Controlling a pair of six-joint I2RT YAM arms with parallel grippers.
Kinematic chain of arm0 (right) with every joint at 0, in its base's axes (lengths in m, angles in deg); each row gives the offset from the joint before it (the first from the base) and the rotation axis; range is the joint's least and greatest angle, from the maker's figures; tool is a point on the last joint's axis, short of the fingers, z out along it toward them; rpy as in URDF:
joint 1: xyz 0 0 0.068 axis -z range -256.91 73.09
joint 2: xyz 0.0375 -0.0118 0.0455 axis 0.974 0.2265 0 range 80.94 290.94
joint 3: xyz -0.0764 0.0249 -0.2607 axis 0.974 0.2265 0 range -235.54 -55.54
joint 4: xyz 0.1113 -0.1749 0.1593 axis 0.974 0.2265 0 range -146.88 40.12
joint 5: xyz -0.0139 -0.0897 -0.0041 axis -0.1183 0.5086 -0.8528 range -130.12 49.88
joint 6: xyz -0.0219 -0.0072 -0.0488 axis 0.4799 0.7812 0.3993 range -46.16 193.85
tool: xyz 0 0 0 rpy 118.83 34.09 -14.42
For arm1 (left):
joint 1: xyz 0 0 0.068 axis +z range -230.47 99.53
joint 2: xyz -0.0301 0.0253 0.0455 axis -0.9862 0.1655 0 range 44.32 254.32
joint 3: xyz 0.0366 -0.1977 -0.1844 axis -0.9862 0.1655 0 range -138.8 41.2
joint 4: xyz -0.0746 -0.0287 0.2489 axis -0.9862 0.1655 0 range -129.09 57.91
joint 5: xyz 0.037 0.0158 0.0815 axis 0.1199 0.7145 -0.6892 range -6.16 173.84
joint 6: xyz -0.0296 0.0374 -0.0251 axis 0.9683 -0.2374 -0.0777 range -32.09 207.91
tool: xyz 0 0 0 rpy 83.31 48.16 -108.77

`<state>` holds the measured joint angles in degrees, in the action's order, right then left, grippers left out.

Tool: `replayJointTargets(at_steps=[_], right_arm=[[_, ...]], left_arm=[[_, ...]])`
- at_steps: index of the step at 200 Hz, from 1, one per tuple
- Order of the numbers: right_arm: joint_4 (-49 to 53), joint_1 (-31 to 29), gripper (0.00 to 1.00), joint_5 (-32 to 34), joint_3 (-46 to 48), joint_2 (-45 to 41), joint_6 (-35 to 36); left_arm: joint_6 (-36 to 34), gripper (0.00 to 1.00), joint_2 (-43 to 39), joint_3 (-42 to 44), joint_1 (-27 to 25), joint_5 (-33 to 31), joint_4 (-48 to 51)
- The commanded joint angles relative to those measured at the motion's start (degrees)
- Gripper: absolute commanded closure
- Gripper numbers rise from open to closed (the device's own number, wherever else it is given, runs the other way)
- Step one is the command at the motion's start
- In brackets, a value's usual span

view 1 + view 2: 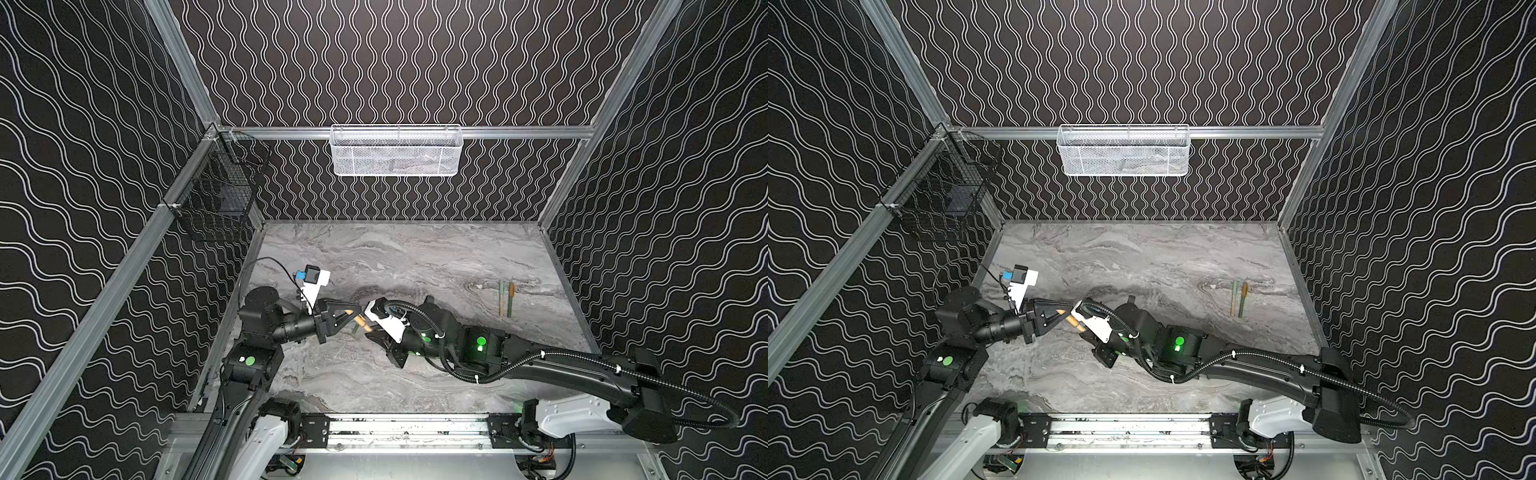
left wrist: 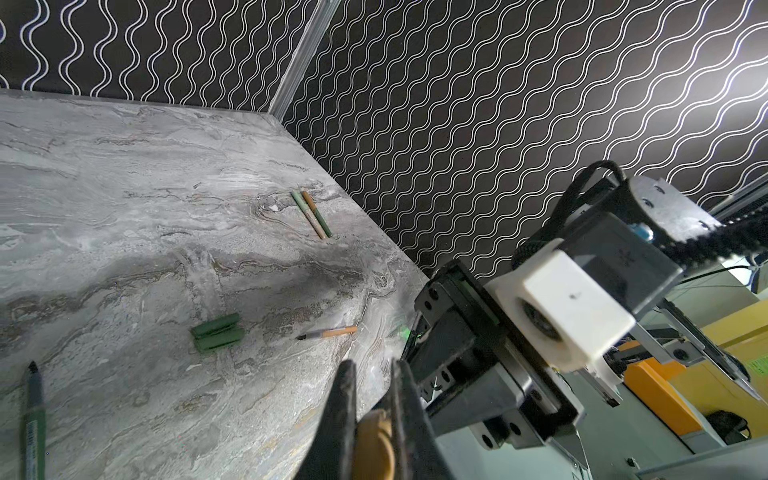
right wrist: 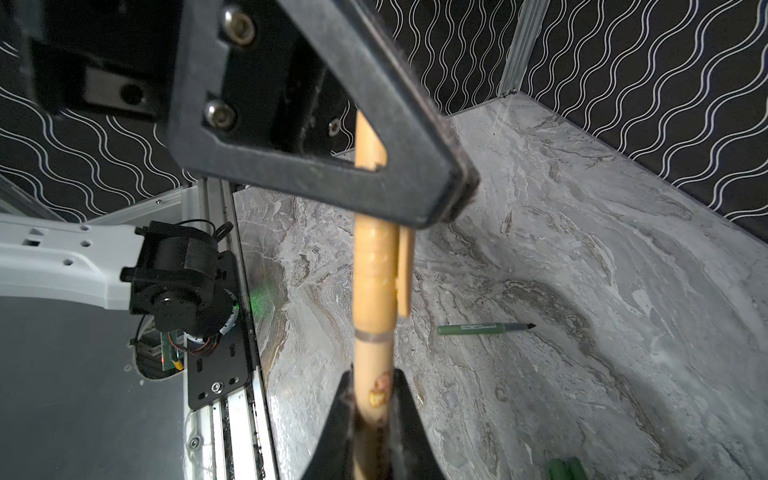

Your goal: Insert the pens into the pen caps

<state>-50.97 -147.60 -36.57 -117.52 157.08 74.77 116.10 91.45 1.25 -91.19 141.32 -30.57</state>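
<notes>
Broadly, the job looks about half done. On the grey marble table (image 1: 415, 257), well off to the right side, two pens (image 2: 308, 216) lie side by side with a small gap between them. No dark tips show on them, so I judge both to be capped already.

Near the front left of the table the two arms meet above the surface. The right claw (image 3: 371, 382) is clenched on the barrel of an orange pen (image 3: 370, 361). The left claw (image 2: 374, 370) is clenched on an orange cap (image 3: 374, 266). In the right wrist view the pen and cap stand in one line and meet at a thin clear ring, so the cap seems to be on, or close to it. Whether it is pushed fully home I cannot tell.

Left to do, by my reckoning:
- A green pen (image 3: 478, 328) lies flat on the table with its dark tip bare.
- A second orange pen (image 2: 328, 332) lies uncapped near the two green caps (image 2: 216, 332).
- The green caps lie pressed together side by side.
- No spare orange cap is visible in any view.
</notes>
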Motion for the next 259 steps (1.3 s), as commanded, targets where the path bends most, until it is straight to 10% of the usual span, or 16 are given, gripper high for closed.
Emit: replayJointTargets(at_steps=[1,97,133,175,259], right_arm=[[-11.02,-0.05,1.00,-0.54,-3.87,0.88,3.97],[-8.57,0.86,1.00,-4.15,-11.94,3.59,8.41],[-2.80,1.32,1.00,-2.59,-6.23,1.77,3.93],[2.33,5.16,1.00,-0.95,7.74,-5.52,-6.57],[21.18,40.75,1.00,5.52,11.60,0.02,-22.63]], left_arm=[[-0.94,1.00,0.50,0.46,-0.18,2.39,2.03],[-0.91,1.00,-0.11,0.29,-0.35,2.10,2.67],[-2.09,0.39,-0.53,-0.80,-0.35,-0.36,5.17],[-3.27,0.22,-0.92,-1.37,-0.18,-2.84,7.48],[-3.41,0.02,-2.00,-1.12,-0.09,-3.86,8.19]])
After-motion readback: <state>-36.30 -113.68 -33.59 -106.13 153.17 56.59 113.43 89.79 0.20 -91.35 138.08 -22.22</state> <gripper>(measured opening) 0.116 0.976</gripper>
